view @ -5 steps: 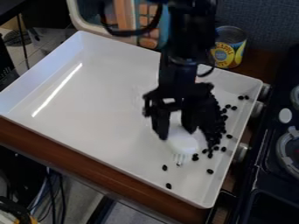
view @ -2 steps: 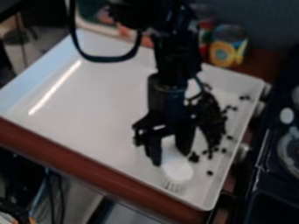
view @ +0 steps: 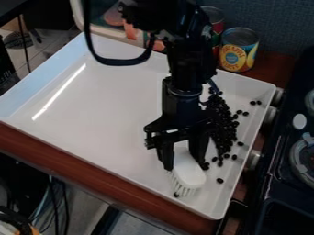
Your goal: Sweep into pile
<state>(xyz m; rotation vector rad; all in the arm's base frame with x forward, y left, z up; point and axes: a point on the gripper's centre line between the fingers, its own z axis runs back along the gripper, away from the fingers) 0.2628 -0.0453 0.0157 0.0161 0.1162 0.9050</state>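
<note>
Much tray floor (view: 104, 105) spreads beside the hand (view: 185, 168) and brush (view: 191, 177), rim (view: 175, 199) near.

Your pincer (view: 184, 167) and white brush (view: 190, 175) shifted toward tray's (view: 122, 176) near edge since first frame; bristles now at lone dark bean (view: 176, 194). Your cable loop (view: 116, 61) lower, second can (view: 217, 28) uncovered behind arm.

At the top edge, the arm (view: 184, 69) is cut off; at right, the stove (view: 279, 188). The brush (view: 189, 175) is partly hidden by the gripper (view: 186, 168).
</note>
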